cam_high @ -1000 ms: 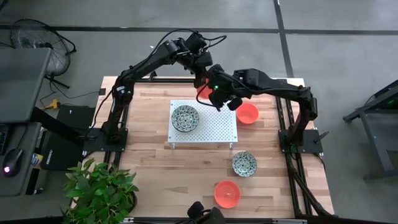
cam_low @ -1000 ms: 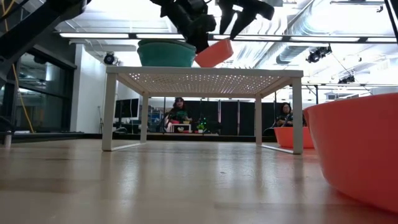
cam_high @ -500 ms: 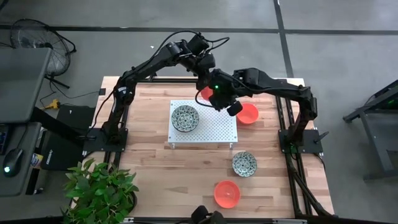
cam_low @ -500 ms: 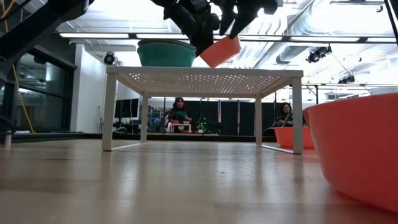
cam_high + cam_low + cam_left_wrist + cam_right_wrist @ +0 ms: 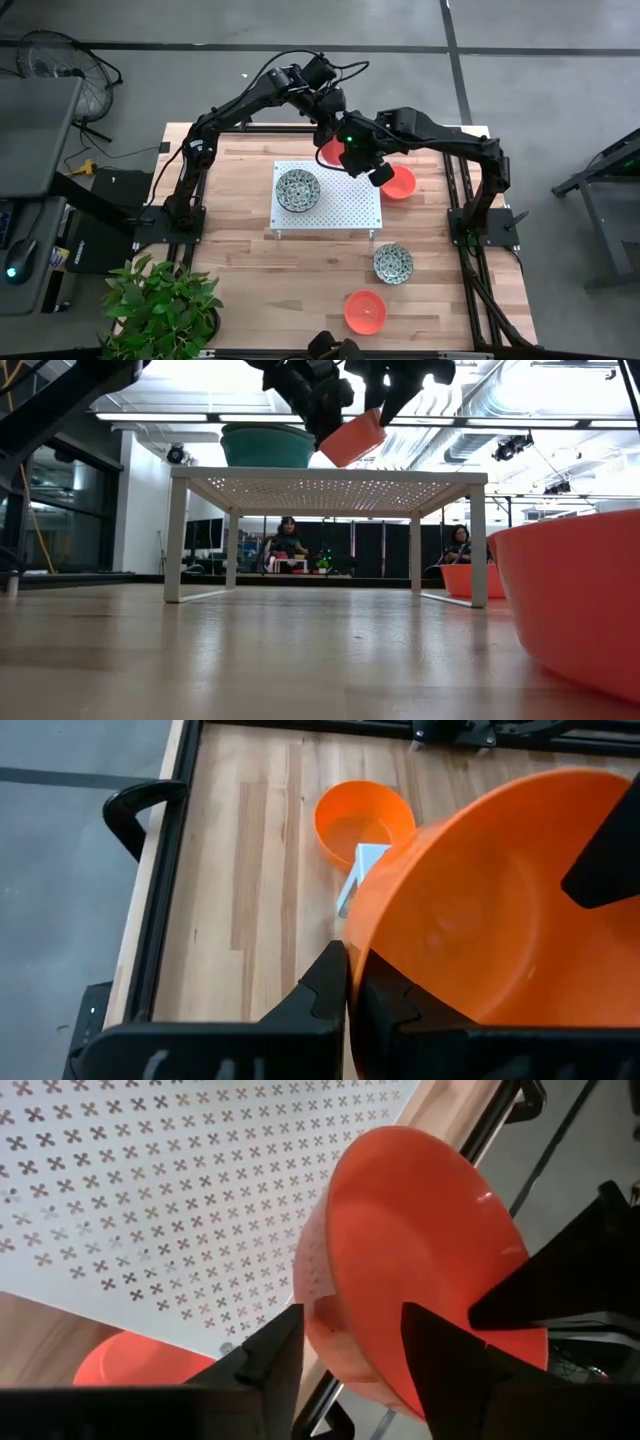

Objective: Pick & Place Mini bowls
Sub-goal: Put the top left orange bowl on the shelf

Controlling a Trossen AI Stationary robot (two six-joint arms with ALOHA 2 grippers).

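Held item: one glossy orange-red round mini bowl (image 5: 352, 438), smooth plastic look, tilted, raised above the far right corner of the white perforated square platform (image 5: 345, 205); in the high view it is mostly hidden under the two arms. The left gripper (image 5: 348, 982) pinches its rim, one dark finger on each side of the wall. The right gripper (image 5: 350, 1335) stands just beside the same bowl with its dark fingers (image 5: 270, 1345) spread and the rim lying between them; whether they touch it cannot be told. Count of plain orange-red bowls visible: three, namely the held one, a second orange-red bowl (image 5: 398, 182) on the pale wood plank table (image 5: 240, 260) just right of the platform, and a third orange-red bowl (image 5: 365, 311) near the front edge, cut off at the right of the low view. Count of white bowls with dark grey-green speckled pattern visible: two, namely a speckled bowl (image 5: 298, 190) on the platform's left part, and another speckled bowl (image 5: 393, 263) on the table in front of the platform's right corner. Platform: thin flat top with cross-shaped holes, on four slim white legs.
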